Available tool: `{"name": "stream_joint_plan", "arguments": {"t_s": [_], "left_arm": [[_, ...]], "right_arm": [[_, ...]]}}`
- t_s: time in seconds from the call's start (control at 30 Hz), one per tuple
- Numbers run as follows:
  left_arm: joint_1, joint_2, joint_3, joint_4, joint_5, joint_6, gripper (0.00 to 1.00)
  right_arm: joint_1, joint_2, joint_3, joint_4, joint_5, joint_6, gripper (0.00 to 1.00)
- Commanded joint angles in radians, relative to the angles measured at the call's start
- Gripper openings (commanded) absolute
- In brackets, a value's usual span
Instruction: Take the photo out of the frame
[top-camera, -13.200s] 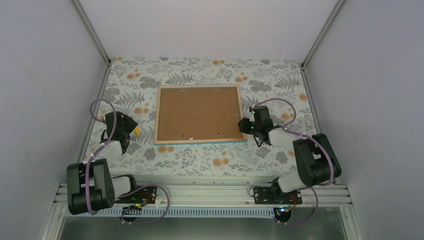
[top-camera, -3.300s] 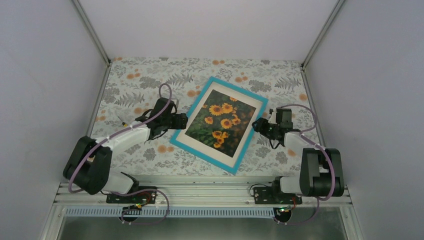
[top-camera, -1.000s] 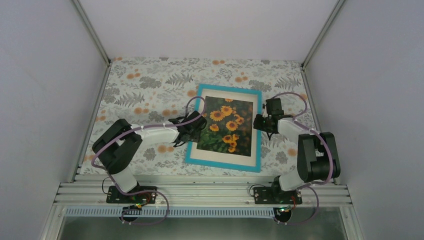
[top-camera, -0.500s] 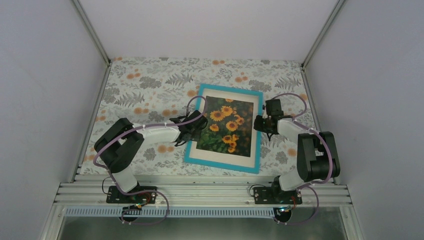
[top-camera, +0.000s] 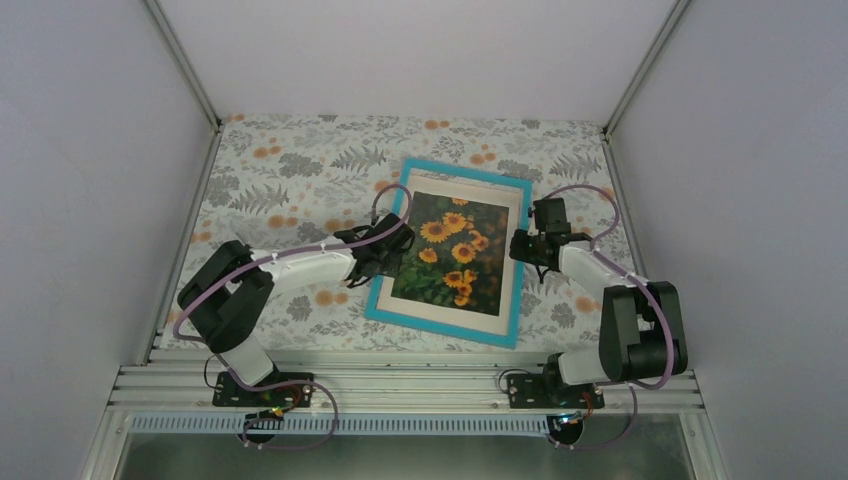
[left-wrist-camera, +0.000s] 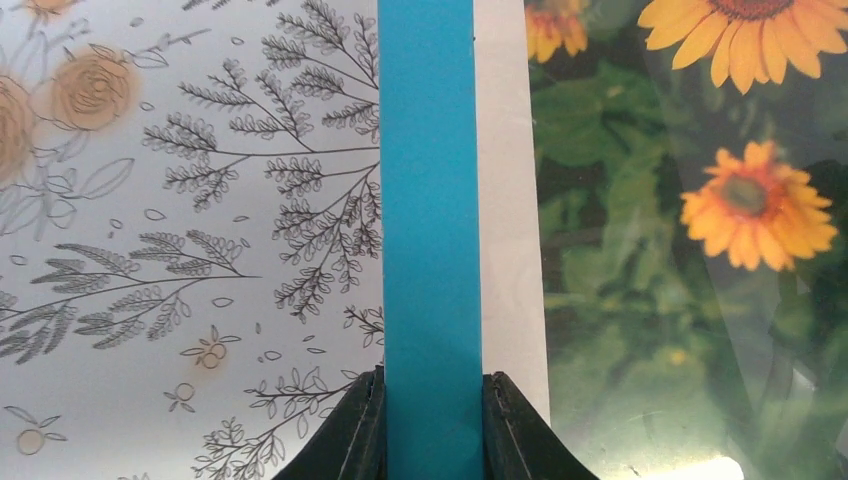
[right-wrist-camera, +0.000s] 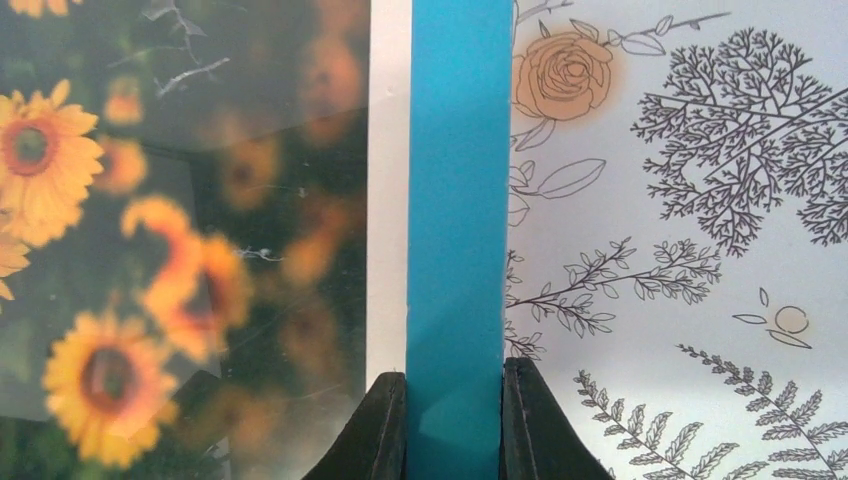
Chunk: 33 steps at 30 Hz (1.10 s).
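The frame (top-camera: 460, 170) with its turquoise border lies face up near the table's middle, slightly skewed. Behind its glass sits the photo (top-camera: 452, 252) of orange-yellow sunflowers, ringed by a cream-white mat (top-camera: 512, 262). My left gripper (top-camera: 385, 255) is shut on the frame's left border (left-wrist-camera: 430, 200), one finger on each side of the bar. My right gripper (top-camera: 520, 247) is shut on the frame's right border (right-wrist-camera: 458, 200) the same way. The photo shows in the left wrist view (left-wrist-camera: 690, 230) and the right wrist view (right-wrist-camera: 180, 240). The frame's back is hidden.
The table carries a floral cloth (top-camera: 290, 170) with grey ferns and orange roses. White walls and metal posts (top-camera: 185, 65) close in the left, right and far sides. The aluminium rail (top-camera: 400, 385) with the arm bases runs along the near edge.
The frame was back side up at first, then face up and strongly rotated. Over the last second both grippers stayed on its side borders and it shifted slightly, its far edge tilting.
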Motion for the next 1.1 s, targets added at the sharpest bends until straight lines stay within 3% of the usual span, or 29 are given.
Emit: {"name": "stream_joint_plan", "arguments": {"t_s": [0.0, 0.27, 0.53, 0.83, 1.07], "left_arm": [[-0.004, -0.054, 0.048, -0.014, -0.027, 0.010, 0.11], [0.018, -0.102, 0.044, -0.071, -0.093, 0.022, 0.10], [0.163, -0.208, -0.012, -0.113, -0.127, 0.073, 0.07], [0.344, -0.258, -0.021, -0.172, -0.213, 0.152, 0.04], [0.480, -0.188, 0.049, -0.239, -0.313, 0.154, 0.02]], "right_arm": [[0.020, -0.039, 0.028, -0.015, 0.011, -0.012, 0.04], [0.083, -0.049, 0.086, -0.036, -0.049, 0.002, 0.04], [0.199, 0.046, 0.188, 0.009, -0.142, 0.094, 0.04], [0.369, 0.326, 0.456, 0.050, -0.217, 0.169, 0.04], [0.473, 0.546, 0.653, 0.106, -0.297, 0.234, 0.04]]}}
